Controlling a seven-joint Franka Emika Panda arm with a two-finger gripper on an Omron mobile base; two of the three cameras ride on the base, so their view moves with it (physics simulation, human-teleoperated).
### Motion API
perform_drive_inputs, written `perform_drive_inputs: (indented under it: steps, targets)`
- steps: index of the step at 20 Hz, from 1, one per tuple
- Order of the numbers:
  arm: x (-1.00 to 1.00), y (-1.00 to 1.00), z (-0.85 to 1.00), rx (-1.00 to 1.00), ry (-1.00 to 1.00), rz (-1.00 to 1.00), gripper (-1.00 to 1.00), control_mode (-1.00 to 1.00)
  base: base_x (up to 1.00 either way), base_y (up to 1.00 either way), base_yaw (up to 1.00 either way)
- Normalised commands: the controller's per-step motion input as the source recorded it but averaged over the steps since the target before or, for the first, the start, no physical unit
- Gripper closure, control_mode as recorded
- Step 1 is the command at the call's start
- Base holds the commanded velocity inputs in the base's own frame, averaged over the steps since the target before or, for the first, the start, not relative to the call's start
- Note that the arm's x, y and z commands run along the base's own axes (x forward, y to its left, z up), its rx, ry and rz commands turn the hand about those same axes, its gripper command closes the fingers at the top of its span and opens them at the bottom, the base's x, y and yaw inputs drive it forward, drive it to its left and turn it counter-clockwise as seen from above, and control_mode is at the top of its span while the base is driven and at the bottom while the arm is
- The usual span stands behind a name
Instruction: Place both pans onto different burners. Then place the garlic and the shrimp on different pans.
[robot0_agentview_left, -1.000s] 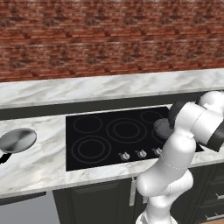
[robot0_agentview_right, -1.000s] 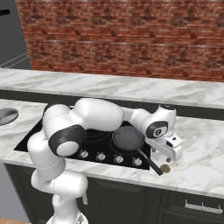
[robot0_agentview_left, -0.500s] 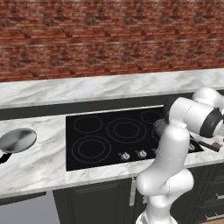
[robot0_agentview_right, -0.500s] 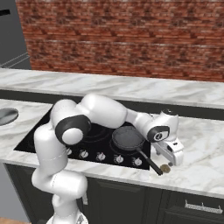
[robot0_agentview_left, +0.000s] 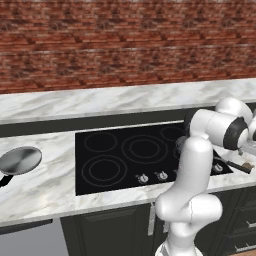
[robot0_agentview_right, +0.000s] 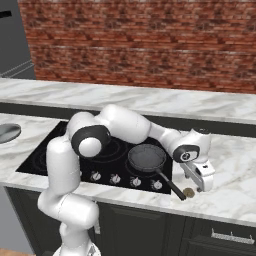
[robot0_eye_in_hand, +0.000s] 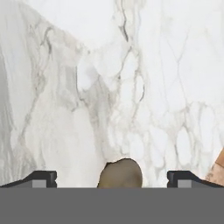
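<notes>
- White marble table (robot0_eye_in_hand: 131, 65) lies under the hand, and the garlic (robot0_eye_in_hand: 120, 173) sits on it between the two finger tips (robot0_eye_in_hand: 41, 178), touching neither; the jaws (robot0_agentview_right: 201, 179) stand wide open and hold nothing.
- From the right base camera the garlic (robot0_agentview_right: 188, 192) rests near the table's front edge, just right of the dark pan's handle tip, with the jaws just above it.
- Dark grey pan (robot0_agentview_right: 147, 157) sits on the front right burner of the black cooktop (robot0_agentview_left: 100, 150), its handle pointing toward the front right.
- Silver pan (robot0_agentview_left: 20, 160) lies on the table well left of the cooktop.
- Two pans, one garlic; four bare burner rings (robot0_agentview_left: 106, 169) can be counted.
- Red brick wall (robot0_agentview_left: 125, 45) runs behind the table.
</notes>
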Motion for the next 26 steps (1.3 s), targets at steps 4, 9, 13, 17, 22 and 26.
perform_drive_inputs:
  steps: [4, 9, 13, 17, 22, 26]
  targets:
    - [0.0, 0.0, -0.03, 0.0, 0.03, -0.12, -1.0, -1.0, 0.0, 0.0, 0.0]
    - [0.0, 0.01, -0.04, 0.0, 0.05, -0.14, -1.0, -1.0, 0.0, 0.0, 0.0]
    - [0.0, 0.01, -0.03, 0.0, 0.05, -0.14, -1.0, -1.0, 0.0, 0.0, 0.0]
    - [-0.06, 0.03, -0.05, 0.0, 0.07, -0.08, -1.0, -1.0, 0.0, 0.0, 0.0]
    - [0.0, 0.16, -0.04, 0.0, 0.01, -0.02, -1.0, -1.0, 0.0, 0.0, 0.0]
    - [-0.05, 0.06, 0.0, 0.0, -0.01, 0.0, -1.0, -1.0, 0.0, 0.0, 0.0]
